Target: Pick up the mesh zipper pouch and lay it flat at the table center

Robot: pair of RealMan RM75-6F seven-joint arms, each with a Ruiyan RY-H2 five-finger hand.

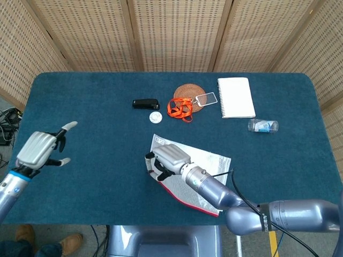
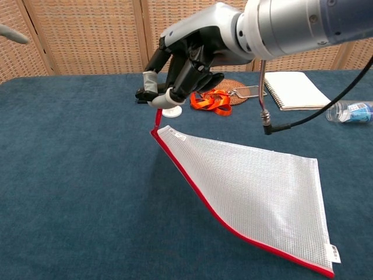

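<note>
The right robot hand (image 2: pixel 180 70) is pinching the red zipper edge of the mesh zipper pouch (image 2: pixel 256 181) at one corner, with its fingers (image 2: pixel 152 87) curled around the small red tab. It is holding that corner above the worktop (image 2: pixel 76 192), while the far part of the pouch is lying on the blue cloth. In the head view the pouch (image 1: pixel 201 166) is sitting near the middle of the worktop, a little toward the robot's side, under the right robot hand (image 1: pixel 167 159).

The left robot hand (image 1: pixel 40 150) is hovering well apart on the left, fingers spread and holding nothing.

The pouch is looking very light and soft: the mesh is sagging in a curve from the lifted corner, so it is probably folding easily and not keeping its shape. The red zipper band is seeming the firmest part, so the corner tab is a sensible place to take it. The thin tab could be slipping from the pinch, in my judgement. For laying it flat, the corner should probably be lowered slowly so that the mesh is not folding under itself.
</note>
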